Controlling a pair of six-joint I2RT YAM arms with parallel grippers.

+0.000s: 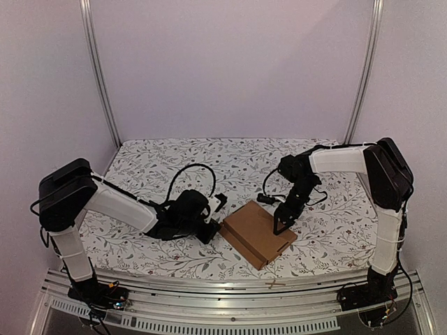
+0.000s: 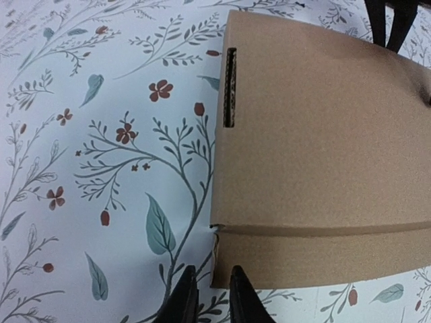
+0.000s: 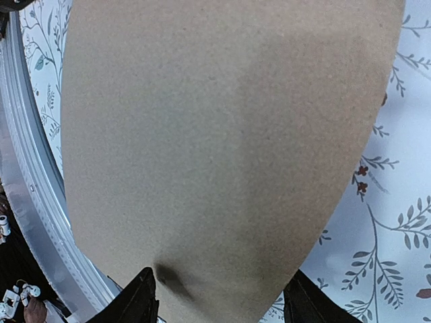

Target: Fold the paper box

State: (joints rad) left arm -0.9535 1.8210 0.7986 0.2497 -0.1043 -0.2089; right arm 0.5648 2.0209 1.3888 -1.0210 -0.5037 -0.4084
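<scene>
While the paper box [image 1: 251, 234] lies flat and closed on the flower-printed desk [image 1: 174, 157], it sits near the middle, a little to the right and close to the near edge, turned so that one corner points toward the metal rail [image 1: 230, 289] along the front. Its top face is plain brown cardboard. The left wrist view shows a narrow slot [image 2: 230, 87] cut near its left edge and a long crease [image 2: 323, 231] running across the near part. The left arm reaches low over the desk from the left, and the left claw [image 2: 212, 272] sits just beside the box's near-left corner. Its fingers [image 2: 185, 296] stand only a narrow way apart, with the box's left edge and the printed cloth showing between them, but it grips nothing. The right arm bends down from the right side, and the right claw [image 1: 279, 227] points at the right part of the box's top face. In the right wrist view its two fingers [image 3: 141, 299] are spread wide, with brown cardboard filling the space between and beyond them. A small dark shadow lies on the cardboard by one finger, but I cannot tell whether the tips actually touch the face.
</scene>
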